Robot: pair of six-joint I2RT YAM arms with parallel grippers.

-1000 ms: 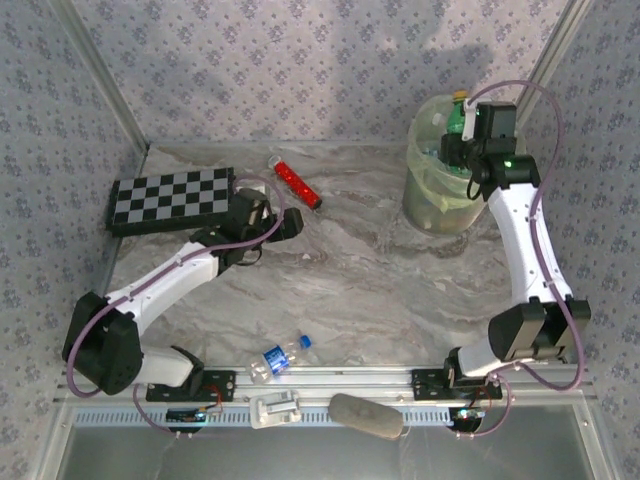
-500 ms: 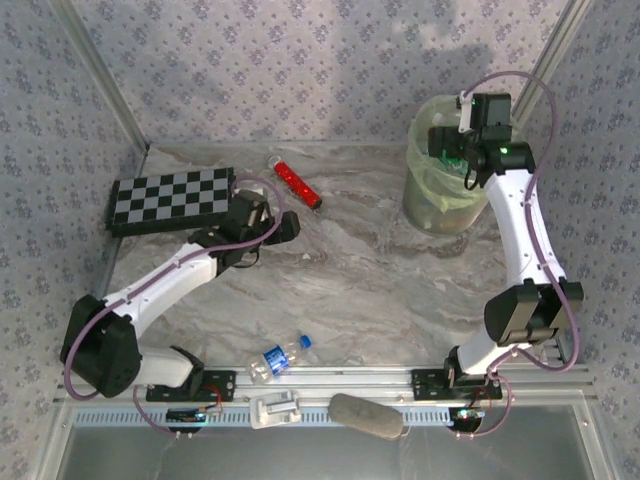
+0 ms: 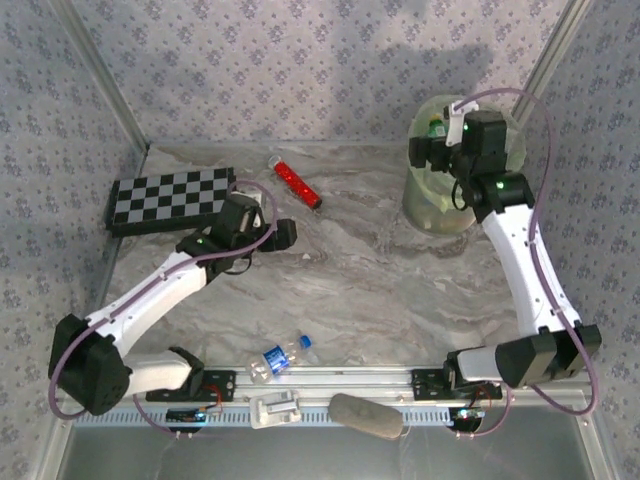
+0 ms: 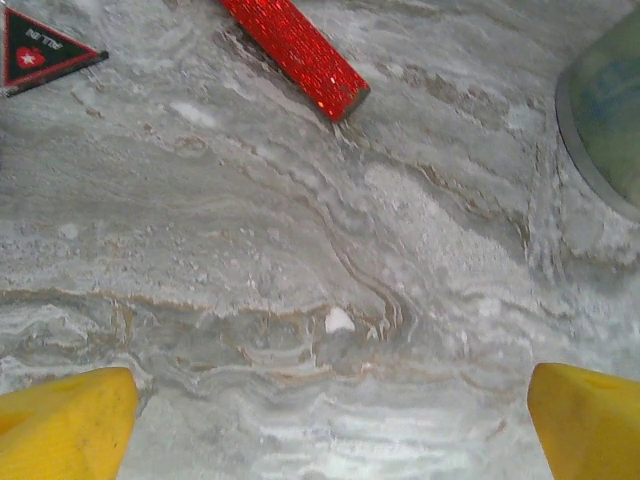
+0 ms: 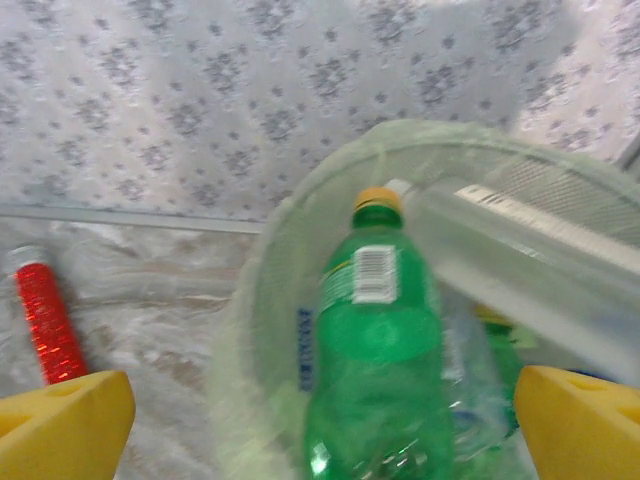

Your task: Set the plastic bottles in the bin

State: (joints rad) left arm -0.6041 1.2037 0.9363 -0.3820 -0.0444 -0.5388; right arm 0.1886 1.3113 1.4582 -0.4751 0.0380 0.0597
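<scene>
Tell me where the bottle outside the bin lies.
In the top view, the clear blue-capped bottle lies at the near edge of the table, beside the left arm's base, far from the bin at the far right.

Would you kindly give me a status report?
Left gripper open, empty. Right gripper open above bin, green bottle inside. Clear bottle lies at near edge of table. Nothing blocking.

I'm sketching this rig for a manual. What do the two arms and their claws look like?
The left arm and right arm are white shells with black joints and bases, each trailed by a thin purple cable. The left claw and right claw are black-bodied with yellow fingers. A green light glows near the right arm's wrist.
</scene>
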